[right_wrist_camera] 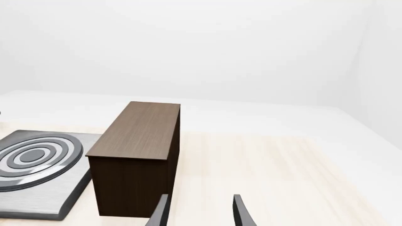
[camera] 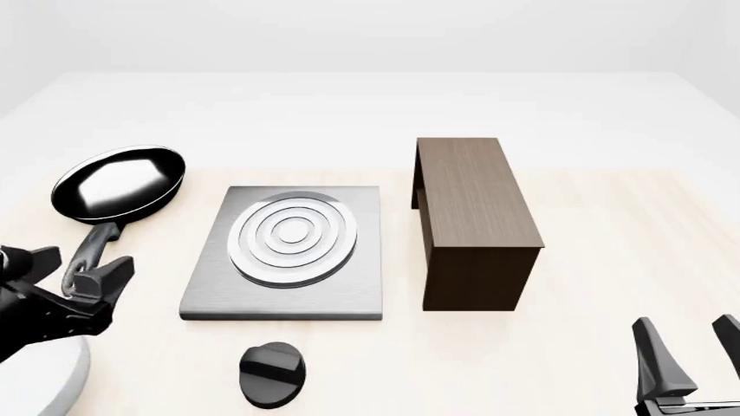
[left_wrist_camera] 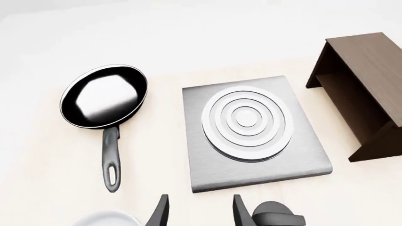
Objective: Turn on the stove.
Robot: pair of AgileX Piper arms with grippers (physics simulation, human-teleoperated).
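Observation:
The stove (camera: 284, 253) is a flat grey slab with silver burner rings, lying mid-table. Its black round knob (camera: 273, 373) lies loose on the table, just in front of the slab's near edge. My left gripper (camera: 72, 270) is open and empty, hovering left of the stove over the pan's handle end. In the left wrist view the stove (left_wrist_camera: 251, 134) lies ahead of the open left gripper (left_wrist_camera: 199, 214), and the knob (left_wrist_camera: 276, 215) sits beside one finger. My right gripper (camera: 694, 351) is open and empty at the near right. The right wrist view shows the stove (right_wrist_camera: 37, 165) left of the box.
A black frying pan (camera: 120, 182) lies left of the stove, handle towards me. A dark brown wooden box (camera: 474, 221) stands right of the stove. A white dish (camera: 52, 381) sits at the near left under my left arm.

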